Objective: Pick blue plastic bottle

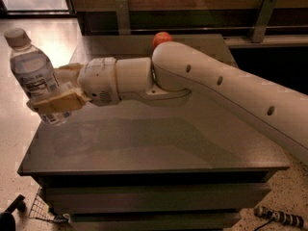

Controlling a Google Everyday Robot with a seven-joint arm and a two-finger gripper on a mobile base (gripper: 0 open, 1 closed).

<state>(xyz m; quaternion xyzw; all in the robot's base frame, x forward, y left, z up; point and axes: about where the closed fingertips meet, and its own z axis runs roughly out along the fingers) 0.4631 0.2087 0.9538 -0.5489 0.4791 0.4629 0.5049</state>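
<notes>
The white robot arm (216, 81) reached across the dark grey worktop (159, 143) from the right. Its tan two-finger gripper (52, 101) sat at the worktop's left edge, with the jaws closed around the lower body of the small clear plastic bottle with a grey screw cap and blue-and-white label (34, 73). The bottle leaned slightly, cap towards the upper left, and its base seemed to hang just above the worktop's edge. A round red-orange fruit (161, 36) lay at the far side, partly hidden behind the arm.
</notes>
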